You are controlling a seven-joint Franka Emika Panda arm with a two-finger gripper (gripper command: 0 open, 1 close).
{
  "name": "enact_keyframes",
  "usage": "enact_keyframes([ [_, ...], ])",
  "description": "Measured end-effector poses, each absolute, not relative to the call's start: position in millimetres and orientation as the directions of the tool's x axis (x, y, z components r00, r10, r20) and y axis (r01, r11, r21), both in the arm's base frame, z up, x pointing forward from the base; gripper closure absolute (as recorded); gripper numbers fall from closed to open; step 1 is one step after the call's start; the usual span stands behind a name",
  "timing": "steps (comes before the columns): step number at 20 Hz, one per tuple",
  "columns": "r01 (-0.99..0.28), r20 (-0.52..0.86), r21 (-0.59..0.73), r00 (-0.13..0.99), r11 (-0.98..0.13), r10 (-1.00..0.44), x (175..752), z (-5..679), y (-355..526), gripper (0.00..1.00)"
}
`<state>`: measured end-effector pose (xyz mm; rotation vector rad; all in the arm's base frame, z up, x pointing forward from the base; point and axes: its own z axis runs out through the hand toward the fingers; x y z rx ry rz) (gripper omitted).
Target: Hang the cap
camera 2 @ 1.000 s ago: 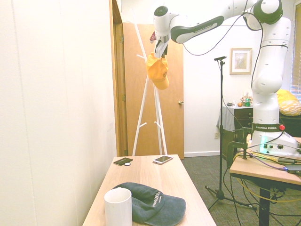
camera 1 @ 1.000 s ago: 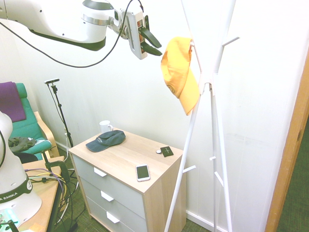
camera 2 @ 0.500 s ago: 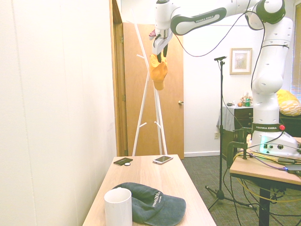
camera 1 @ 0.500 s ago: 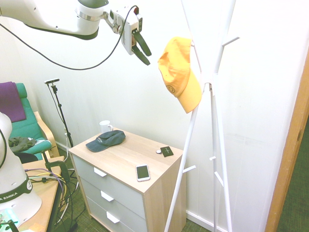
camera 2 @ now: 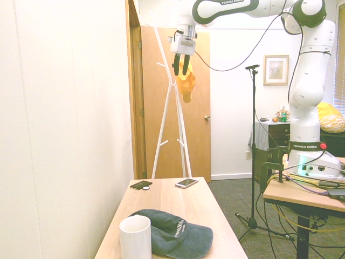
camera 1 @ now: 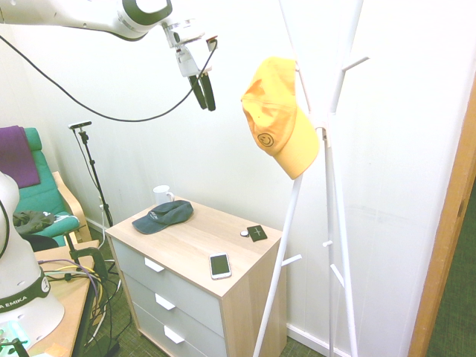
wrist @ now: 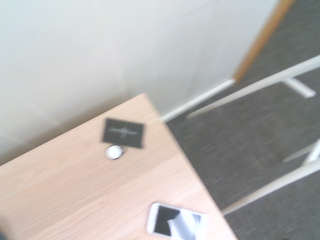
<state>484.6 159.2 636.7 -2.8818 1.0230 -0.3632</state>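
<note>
Although nothing is held between them, the gripper's (camera 1: 203, 91) two dark fingers (camera 1: 199, 93) are seen hanging downward in such a way that how widely they are parted cannot be judged. They are kept clear of the white coat stand (camera 1: 327, 134), off to the side where the arm comes in. On that stand the orange-yellow cap (camera 1: 277, 115) is found, caught on an upper peg, its brim sloping down and its smiley mark turned outward.

Trouble is most likely to be caused by a shallow catch: if only an edge of fabric is held by the peg, the cap could be slid off by its own weight. A nudge to the light stand by the arm could also shake it loose.

Below and beside the stand, a light wooden chest of drawers (camera 1: 178, 290) is set against the white wall. On its top are laid a dark navy cap (camera 1: 163, 216), a white mug (camera 1: 162, 194), a smartphone (camera 1: 219, 265), a small black card (camera 1: 256, 232) and a little round white object (camera 1: 244, 233). Farther from the stand a green armchair (camera 1: 41, 197) is placed; behind the stand, a wooden door (camera 2: 191, 118) is seen.
</note>
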Motion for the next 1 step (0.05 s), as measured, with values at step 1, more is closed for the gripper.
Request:
enact_keyframes([
  [1,-0.61,0.188,-0.14,0.757,-0.78,-0.626,484.1,635.3,160.3,0.0],
])
